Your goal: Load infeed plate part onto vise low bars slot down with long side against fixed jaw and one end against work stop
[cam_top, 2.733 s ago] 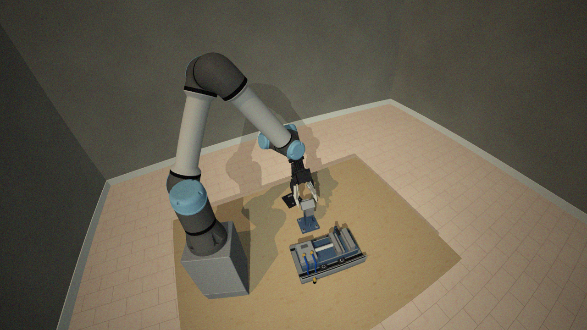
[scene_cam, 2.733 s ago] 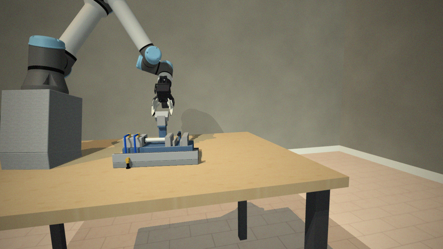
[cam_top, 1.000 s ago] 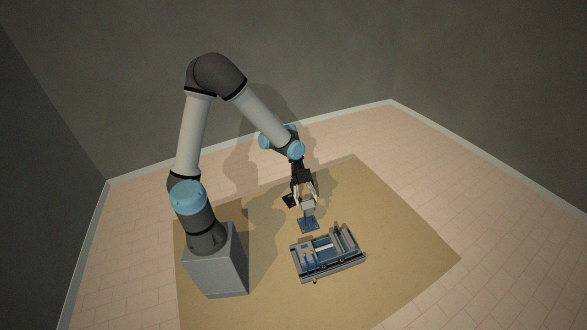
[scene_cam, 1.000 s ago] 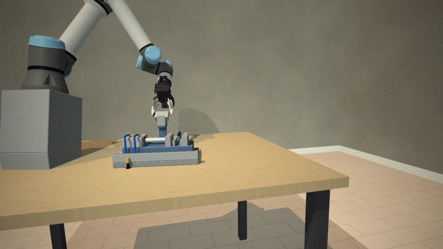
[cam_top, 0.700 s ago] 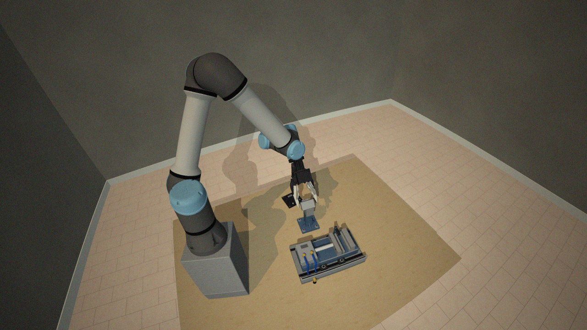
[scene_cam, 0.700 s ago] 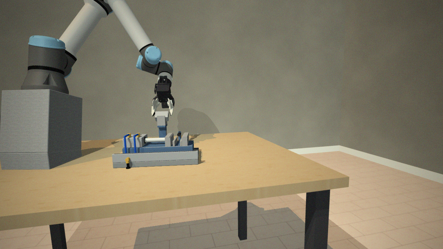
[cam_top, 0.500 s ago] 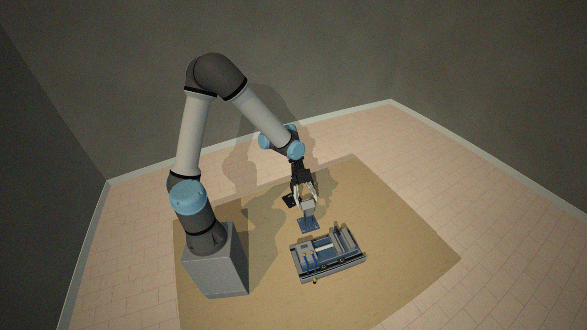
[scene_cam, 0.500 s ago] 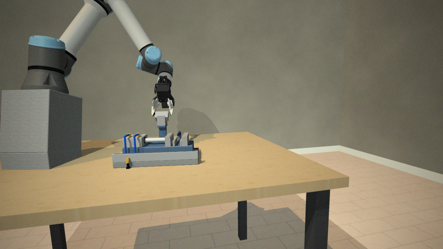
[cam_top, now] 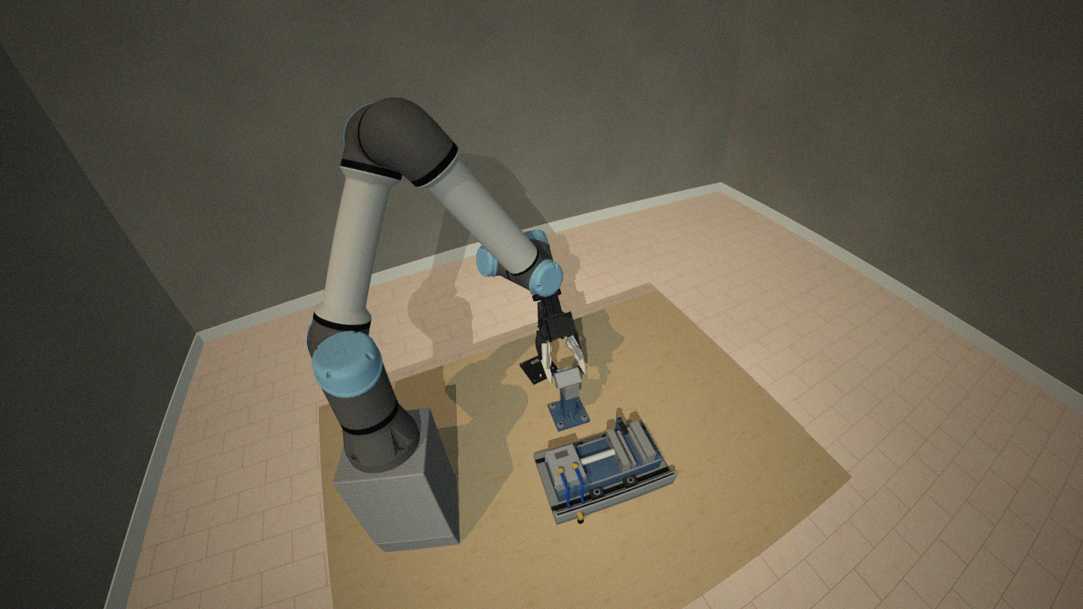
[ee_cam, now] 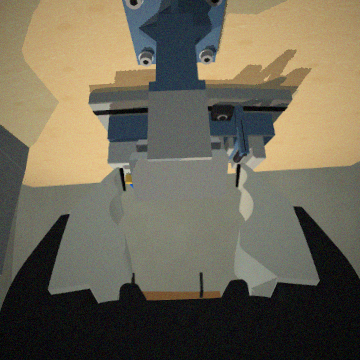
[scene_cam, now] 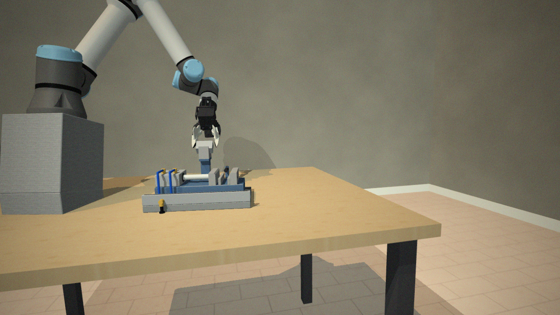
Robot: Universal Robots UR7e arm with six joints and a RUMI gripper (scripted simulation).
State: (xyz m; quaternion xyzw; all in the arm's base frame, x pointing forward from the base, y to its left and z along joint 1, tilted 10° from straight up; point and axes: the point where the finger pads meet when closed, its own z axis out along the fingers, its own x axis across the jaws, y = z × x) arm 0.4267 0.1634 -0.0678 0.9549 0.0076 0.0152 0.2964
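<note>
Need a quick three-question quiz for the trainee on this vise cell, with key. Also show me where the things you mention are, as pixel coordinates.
1. Where are the tips of the gripper [cam_top: 565, 372] [scene_cam: 205, 146] [ee_cam: 180, 172]?
A) Between the vise jaws
B) At the grey block atop the blue post [cam_top: 568, 403] [scene_cam: 205, 166] [ee_cam: 177, 65]
C) At the robot's pedestal

2. True or false: the gripper's two fingers are pressed tightly together.

3. Fill in the number: the vise [cam_top: 614, 497] [scene_cam: 195, 201] [ee_cam: 120, 97] has ___ blue hoses [cam_top: 566, 492] [scene_cam: 158, 183].

Key: 1 B; 2 false; 3 two
</note>
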